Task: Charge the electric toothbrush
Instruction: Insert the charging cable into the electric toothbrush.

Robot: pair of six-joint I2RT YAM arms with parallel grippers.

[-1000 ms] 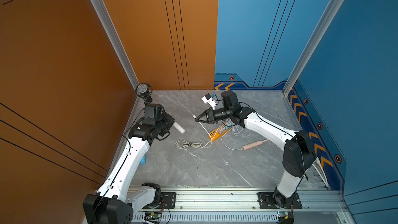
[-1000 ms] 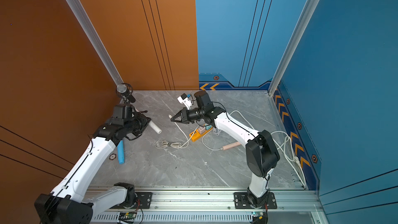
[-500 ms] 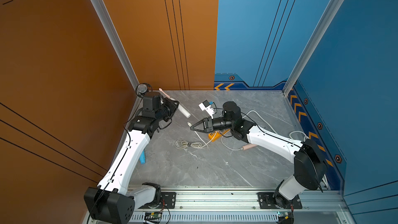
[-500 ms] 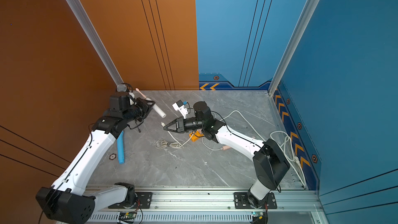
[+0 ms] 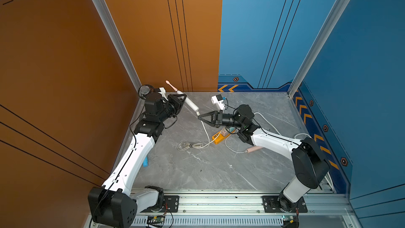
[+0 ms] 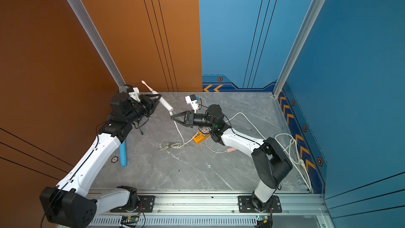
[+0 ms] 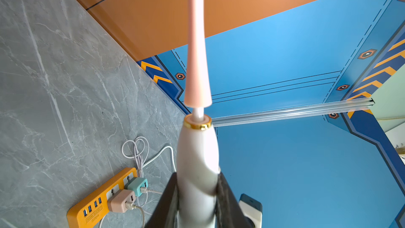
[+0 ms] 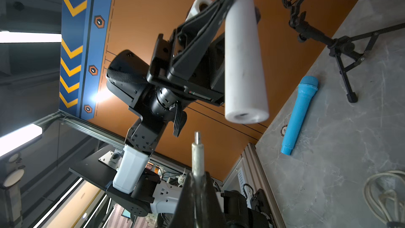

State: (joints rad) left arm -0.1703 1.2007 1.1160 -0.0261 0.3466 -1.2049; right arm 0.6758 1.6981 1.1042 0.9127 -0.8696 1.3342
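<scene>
Beyond power strip point(image 5: 218, 139) | left jaws pinch toothbrush point(image 5: 190, 104) | right jaws pinch charger plug point(image 8: 198, 150), tip just short of toothbrush base

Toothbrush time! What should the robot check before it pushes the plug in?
1. Grip on toothbrush by left gripper: ok.
2. Grip on plug by right gripper: ok.
3. Aim of plug at base hole: not ok, looks off to the side.
4. Gap between plug and base: ok, nothing in it.
5. Slack in cable: ok, a coil lies loose.
6. Power from strip to cable: cannot tell.
</scene>
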